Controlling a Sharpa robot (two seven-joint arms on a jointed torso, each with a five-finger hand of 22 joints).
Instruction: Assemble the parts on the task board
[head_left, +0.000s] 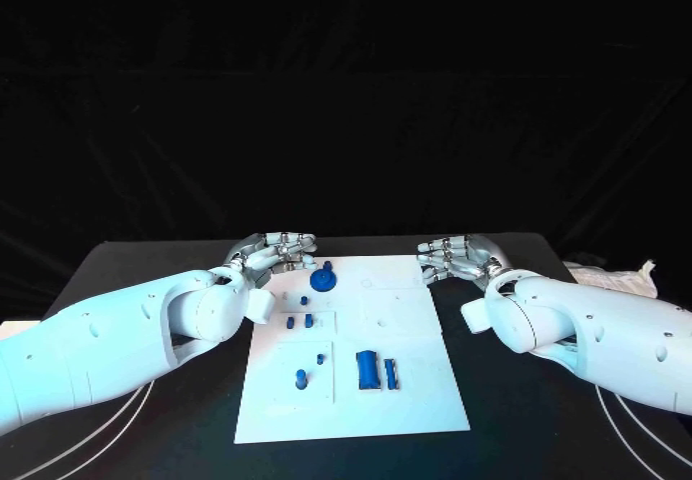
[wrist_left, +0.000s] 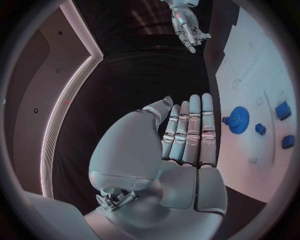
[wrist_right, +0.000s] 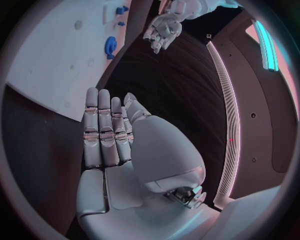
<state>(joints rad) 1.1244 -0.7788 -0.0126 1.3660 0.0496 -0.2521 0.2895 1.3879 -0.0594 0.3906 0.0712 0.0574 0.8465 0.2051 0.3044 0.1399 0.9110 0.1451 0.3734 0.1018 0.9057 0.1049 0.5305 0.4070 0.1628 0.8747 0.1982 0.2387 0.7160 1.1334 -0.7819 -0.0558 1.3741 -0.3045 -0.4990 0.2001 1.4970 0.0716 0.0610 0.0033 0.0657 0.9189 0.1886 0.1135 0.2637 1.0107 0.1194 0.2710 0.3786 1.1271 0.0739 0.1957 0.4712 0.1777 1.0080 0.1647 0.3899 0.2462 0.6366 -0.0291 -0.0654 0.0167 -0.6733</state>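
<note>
Since both hands flank the task board (head_left: 418, 400) with fingers loose, left hand (head_left: 274, 250) and right hand (head_left: 459, 258) hold nothing, leaving you the blue gear (head_left: 322, 280) unobstructed.

The left hand (wrist_left: 181, 145) lies flat with its fingers (wrist_left: 194, 122) straight and pressed side by side, holding nothing, over the black bench (wrist_left: 134, 75). Just beside the fingertips sits the white task board (wrist_left: 250, 65), carrying a round blue gear (wrist_left: 238, 119) and seven other blue parts (wrist_left: 282, 110). Across the bench, well apart, the right hand (wrist_left: 187, 27) hangs with fingers extended.
</note>
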